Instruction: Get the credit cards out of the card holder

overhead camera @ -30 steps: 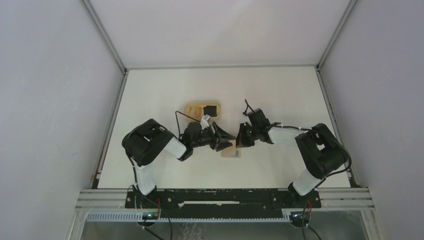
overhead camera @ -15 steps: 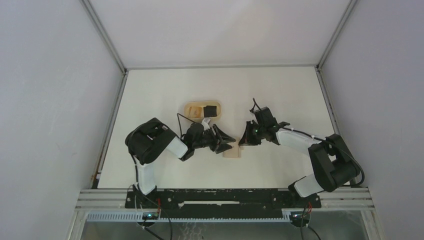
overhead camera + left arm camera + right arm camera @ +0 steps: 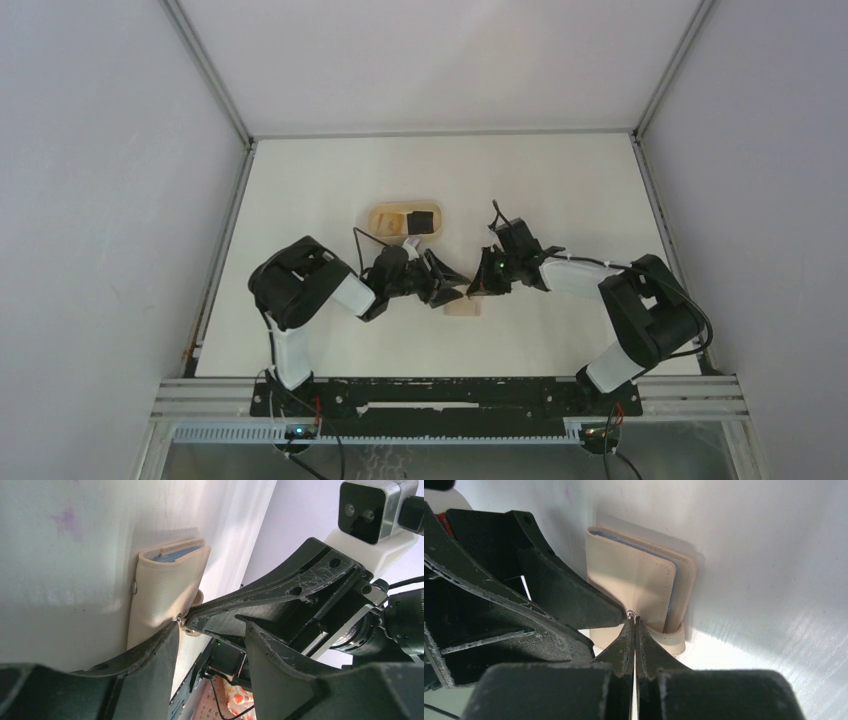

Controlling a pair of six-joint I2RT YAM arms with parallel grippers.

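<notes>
The tan card holder [image 3: 463,305] lies folded shut on the table between my two grippers. It also shows in the left wrist view [image 3: 162,592] and the right wrist view [image 3: 634,587], with blue card edges [image 3: 177,552] at its open side. My left gripper [image 3: 452,284] is open, and one finger [image 3: 574,597] rests on the holder's cover. My right gripper [image 3: 633,617] is shut, its tips at the metal snap of the closure tab [image 3: 675,636]. I cannot tell whether they pinch the tab.
An oval light-wood tray [image 3: 385,217] stands just behind the left gripper, with a black card [image 3: 423,220] in it. The two grippers nearly touch each other over the holder. The enclosure walls stand at both sides and the back.
My right gripper pulled away to the right half a second ago and has come back to the holder's tab. The left gripper has stayed on the holder.
</notes>
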